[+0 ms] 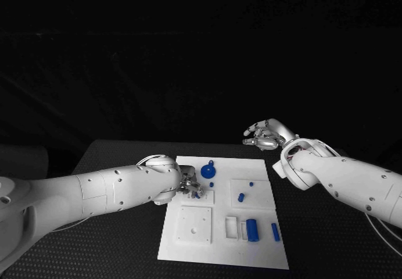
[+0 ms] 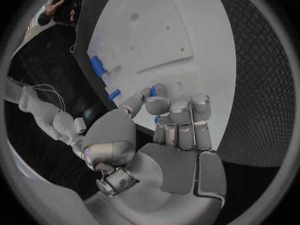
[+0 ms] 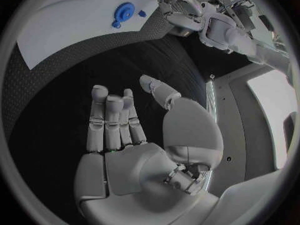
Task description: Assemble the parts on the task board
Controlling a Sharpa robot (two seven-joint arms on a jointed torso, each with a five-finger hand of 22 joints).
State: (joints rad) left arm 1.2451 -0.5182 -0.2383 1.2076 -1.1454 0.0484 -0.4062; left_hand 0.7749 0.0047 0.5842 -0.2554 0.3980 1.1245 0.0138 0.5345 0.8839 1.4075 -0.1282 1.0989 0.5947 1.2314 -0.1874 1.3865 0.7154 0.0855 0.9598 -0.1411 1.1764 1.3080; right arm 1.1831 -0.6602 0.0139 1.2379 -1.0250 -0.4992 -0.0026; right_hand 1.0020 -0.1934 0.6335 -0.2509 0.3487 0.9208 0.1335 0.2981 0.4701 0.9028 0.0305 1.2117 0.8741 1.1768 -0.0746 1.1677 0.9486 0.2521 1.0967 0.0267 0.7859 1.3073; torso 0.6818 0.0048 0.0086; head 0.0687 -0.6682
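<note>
The left hand [image 1: 189, 187] pinches a small blue part [image 2: 153, 91] over the task board [image 1: 197, 256]. The right hand [image 1: 266, 135] hangs with fingers spread, holding nothing, beyond the board's far edge.

From my left wrist cam, the left robot hand [image 2: 169, 127] has its fingers curled over the white task board [image 2: 187, 40], pinching a small blue part [image 2: 153, 91] at the thumb. Two more blue parts [image 2: 97, 66] sit along the board edge, black bench [image 2: 265, 85] alongside.
</note>
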